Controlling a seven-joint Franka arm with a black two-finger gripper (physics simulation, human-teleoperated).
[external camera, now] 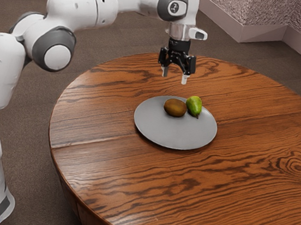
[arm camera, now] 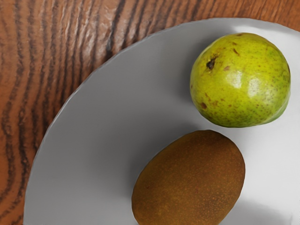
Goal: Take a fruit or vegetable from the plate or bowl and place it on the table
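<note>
I am holding my end effector above the bench, its fingers standing wide apart and gripping nothing. The brown kiwi and green pear are lying near each other on the grey plate; whether they are touching, I can't be sure.

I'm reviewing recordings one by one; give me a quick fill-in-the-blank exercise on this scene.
The brown kiwi lies beside a green ____. Both fruits rest on a grey plate. The jaws of the gripper stand ____. The table under the plate is made of ____.
Missing words: pear; open; wood.
</note>
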